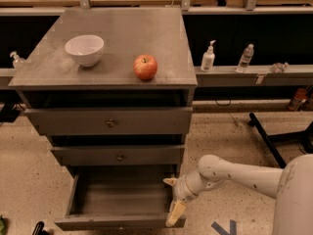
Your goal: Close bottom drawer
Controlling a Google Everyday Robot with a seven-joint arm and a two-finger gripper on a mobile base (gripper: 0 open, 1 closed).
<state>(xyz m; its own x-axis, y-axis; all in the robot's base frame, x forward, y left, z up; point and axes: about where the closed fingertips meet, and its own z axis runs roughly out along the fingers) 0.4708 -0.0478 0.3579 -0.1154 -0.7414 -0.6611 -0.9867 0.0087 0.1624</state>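
Observation:
The bottom drawer [117,223] of the grey three-drawer cabinet [110,123] stands pulled far out, and its plain grey box shows nothing inside. My gripper [172,198] is at the drawer's right front corner, low by the floor. It is open: one cream fingertip [169,181] lies near the drawer's right wall and the other [175,213] hangs down by the front panel's right end. My white arm [239,173] reaches in from the right. The two drawers above are pushed in.
A white bowl [84,49] and a red apple [145,66] sit on the cabinet top. Bottles [208,57] stand on a low ledge to the right. A black stand leg [266,140] crosses the speckled floor at right.

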